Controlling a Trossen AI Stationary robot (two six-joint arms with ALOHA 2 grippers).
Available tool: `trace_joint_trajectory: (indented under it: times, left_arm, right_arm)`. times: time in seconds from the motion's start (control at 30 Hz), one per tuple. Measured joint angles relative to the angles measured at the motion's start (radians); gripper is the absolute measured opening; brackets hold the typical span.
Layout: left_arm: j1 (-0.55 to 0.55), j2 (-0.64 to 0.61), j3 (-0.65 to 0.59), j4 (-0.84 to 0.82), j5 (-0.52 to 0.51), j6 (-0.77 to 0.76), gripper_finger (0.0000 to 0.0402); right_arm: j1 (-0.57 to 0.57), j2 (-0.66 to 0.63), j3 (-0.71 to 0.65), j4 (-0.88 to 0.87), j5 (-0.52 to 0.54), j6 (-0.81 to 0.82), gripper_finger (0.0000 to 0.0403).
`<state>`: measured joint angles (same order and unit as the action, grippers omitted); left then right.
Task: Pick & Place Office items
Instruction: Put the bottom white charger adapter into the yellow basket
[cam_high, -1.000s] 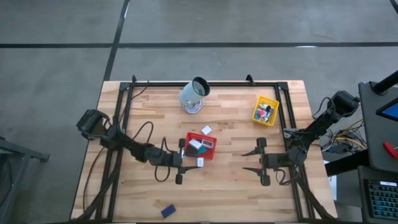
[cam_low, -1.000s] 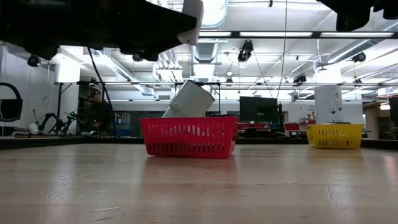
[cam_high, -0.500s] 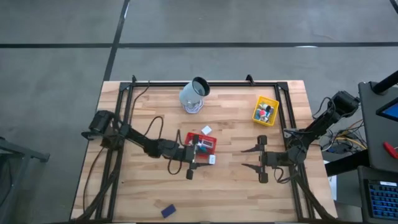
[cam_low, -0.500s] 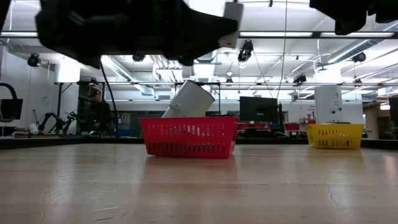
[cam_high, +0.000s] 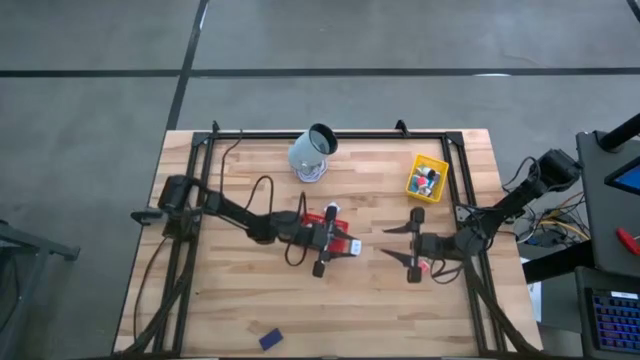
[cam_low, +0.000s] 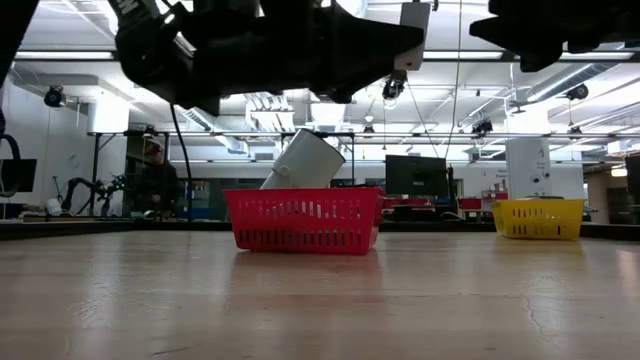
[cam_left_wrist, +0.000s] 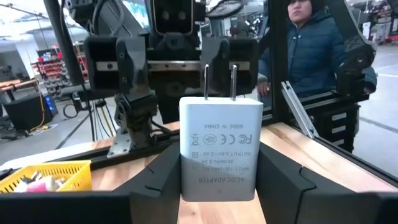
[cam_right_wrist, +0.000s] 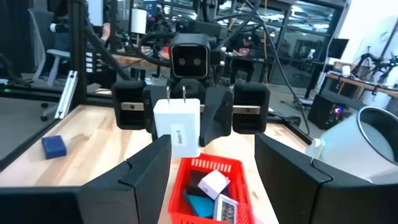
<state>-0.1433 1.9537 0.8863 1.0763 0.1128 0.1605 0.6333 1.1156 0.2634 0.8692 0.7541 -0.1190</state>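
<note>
My left gripper (cam_high: 343, 247) is shut on a white plug adapter (cam_left_wrist: 219, 149), one of the office items, held level above the table just right of the red tray (cam_right_wrist: 211, 180). The adapter's two prongs point straight up. My right gripper (cam_high: 388, 243) stands open a little to the right, facing the adapter (cam_right_wrist: 178, 127) and touching nothing. The red tray (cam_low: 303, 220) holds white, black and teal items. More items lie in the yellow tray (cam_high: 427, 177). A dark blue block (cam_high: 270, 339) lies near the table's front edge. My left gripper pinches the adapter between its two fingers (cam_left_wrist: 158, 180), which lie on opposite sides of its body (cam_left_wrist: 186, 177), at the end away from the prongs. The fingers lie level and point toward the table's right. The adapter is lifted clear, printed face toward my left wrist camera, prongs up.
A large pale cup (cam_high: 312, 152) lies tilted at the far middle of the table, behind the red tray. A black frame (cam_high: 330, 133) runs along the table's far and side edges. A person (cam_left_wrist: 311, 37) in a dark jacket stands beyond the table's right side.
My left gripper has carried the adapter toward the table's right, from the near left of the red tray across it toward my right gripper, staying shut and level. My right gripper has swung slightly toward the far edge and the left gripper, still open.
</note>
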Motion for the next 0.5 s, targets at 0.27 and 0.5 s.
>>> trace_joint_trajectory:
  times: [0.27, 0.5]
  left_arm:
    - [0.056, 0.015, 0.059, -0.026, 0.065, 0.004, 0.0155]
    - [0.088, 0.074, 0.144, -0.046, 0.119, -0.002, 0.0155]
  right_arm:
    - [-0.046, 0.001, 0.0, -0.001, -0.027, 0.006, 0.0224]
    - [-0.054, 0.001, 0.0, -0.006, -0.03, 0.007, 0.0224]
